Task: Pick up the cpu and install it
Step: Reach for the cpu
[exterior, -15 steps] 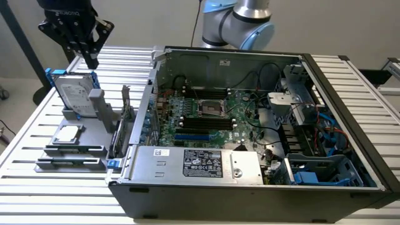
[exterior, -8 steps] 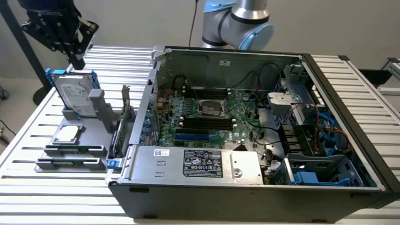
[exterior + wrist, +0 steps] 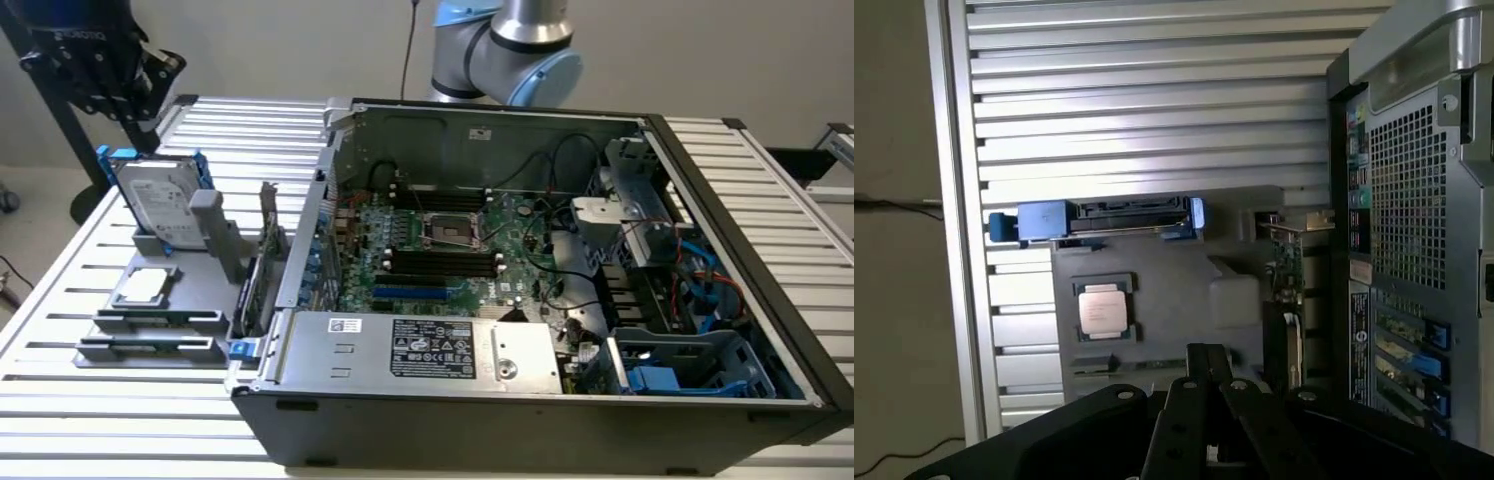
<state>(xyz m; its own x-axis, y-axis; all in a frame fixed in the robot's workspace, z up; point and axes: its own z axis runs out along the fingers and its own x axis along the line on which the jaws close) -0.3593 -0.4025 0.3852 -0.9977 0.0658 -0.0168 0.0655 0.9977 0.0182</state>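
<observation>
Hanging tool: the tool (image 3: 1206, 356) is high over the worktop (image 3: 80, 400), on the cpu's side of the drive (image 3: 158, 210), touching nothing.
Tool state: fingers pressed fully together, nothing between them.
Cpu: the cpu (image 3: 1102, 310) lies flat, metal plate up, in a square recess just beside the drive, between the drive and the sticks (image 3: 154, 320).
Key relation: the cpu sits well below the tool and on the same side of the drive as it. Seen from the wrist, it lies off to one side of the closed fingertips rather than under them. The chip is square, so it has no long axis; its edges run parallel to the drive's face.
Holder: a grey holder (image 3: 220, 262) on the worktop carries the drive standing on edge in its blue bracket, the cpu, and two sticks lying in slots past the cpu from the drive.
Case: the case (image 3: 534, 410) lies open just beside the drive, on the exterior view's right, with board, cables and power unit inside.
Socket: the socket (image 3: 451, 232) sits mid-board, well apart from the drive; it looks unfilled, though I cannot be sure.
Progress: judged from this, the cpu is not yet picked up.
</observation>
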